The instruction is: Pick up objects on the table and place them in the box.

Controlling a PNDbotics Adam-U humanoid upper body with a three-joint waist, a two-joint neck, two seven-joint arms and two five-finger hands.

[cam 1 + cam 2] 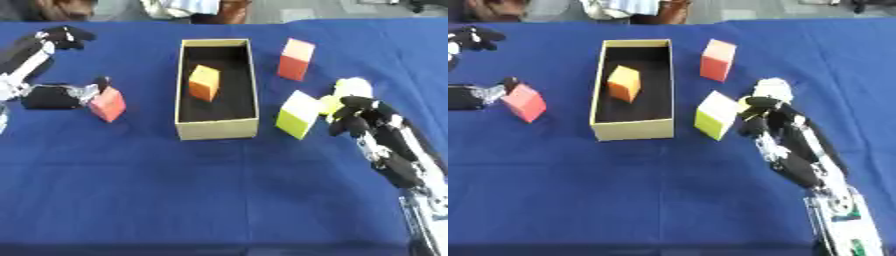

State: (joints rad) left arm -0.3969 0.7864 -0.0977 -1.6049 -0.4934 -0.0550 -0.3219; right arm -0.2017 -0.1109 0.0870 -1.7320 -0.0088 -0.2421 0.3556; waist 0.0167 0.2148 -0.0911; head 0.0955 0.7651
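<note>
Yellow cube [298, 114] just beside right hand [360, 116] (fingers curled)

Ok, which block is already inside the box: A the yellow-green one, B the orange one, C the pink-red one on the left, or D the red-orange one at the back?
B: the orange block sits on the dark floor of the box, while the other blocks lie outside it on the blue cloth.
</note>
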